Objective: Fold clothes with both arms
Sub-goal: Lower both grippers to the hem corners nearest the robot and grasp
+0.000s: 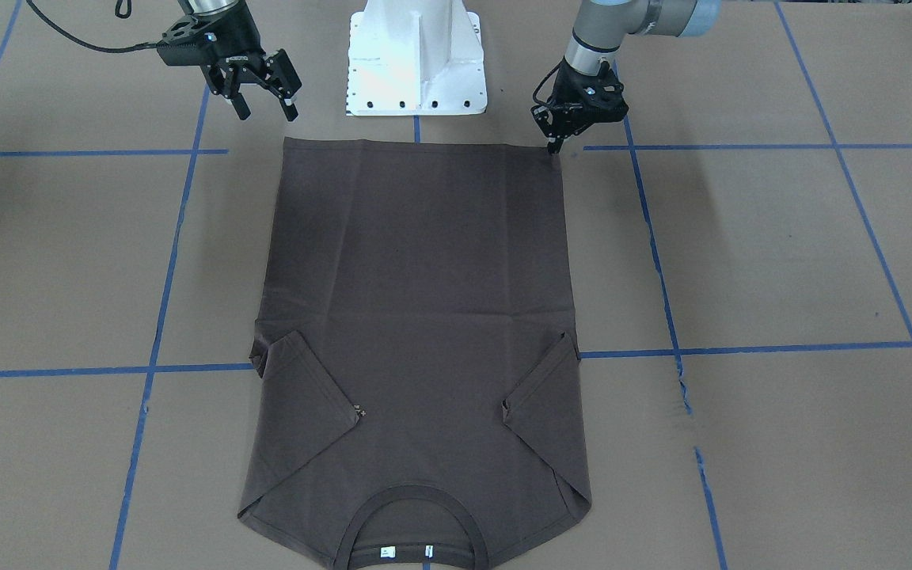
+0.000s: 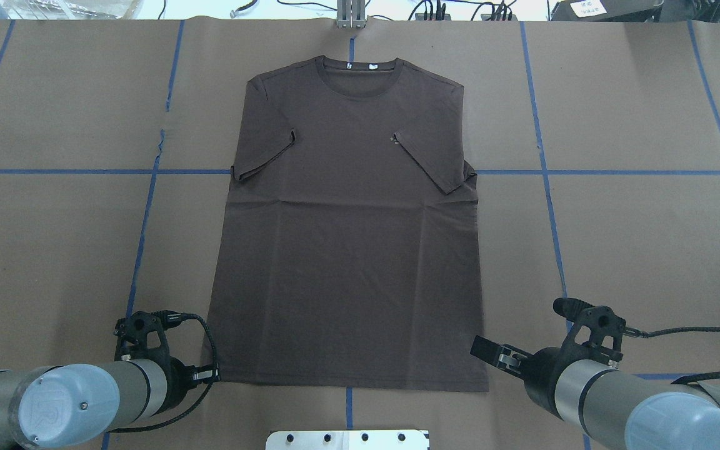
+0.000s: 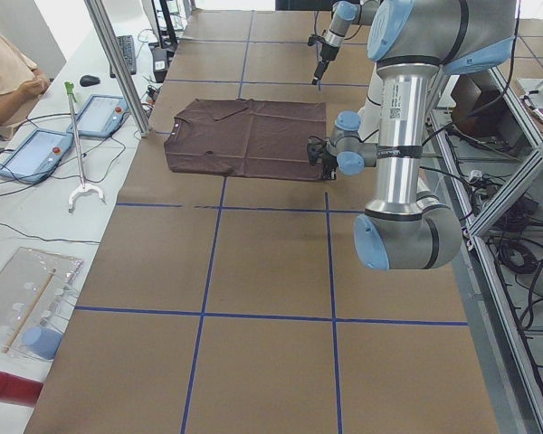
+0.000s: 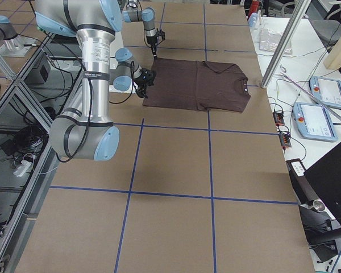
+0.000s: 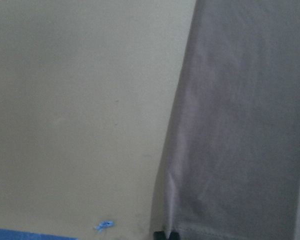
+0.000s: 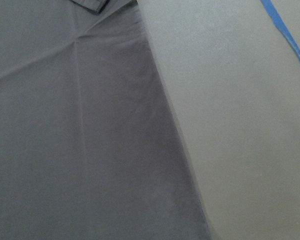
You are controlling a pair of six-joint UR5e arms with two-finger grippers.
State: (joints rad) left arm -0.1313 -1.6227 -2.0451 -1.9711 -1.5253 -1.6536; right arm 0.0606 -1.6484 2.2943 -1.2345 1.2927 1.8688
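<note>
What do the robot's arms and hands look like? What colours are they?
The left arm and the right arm are shiny silver-grey tubes with rounded light-blue joint caps; one cap bears a faint stamped logo. Each arm ends in a black two-finger hand: the left hand and the right hand. Thin black cables loop from the wrists.

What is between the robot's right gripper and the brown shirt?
Just bare brown table covering. The front-facing view shows the right gripper, jaws open, apart from the shirt's hem corner.
</note>
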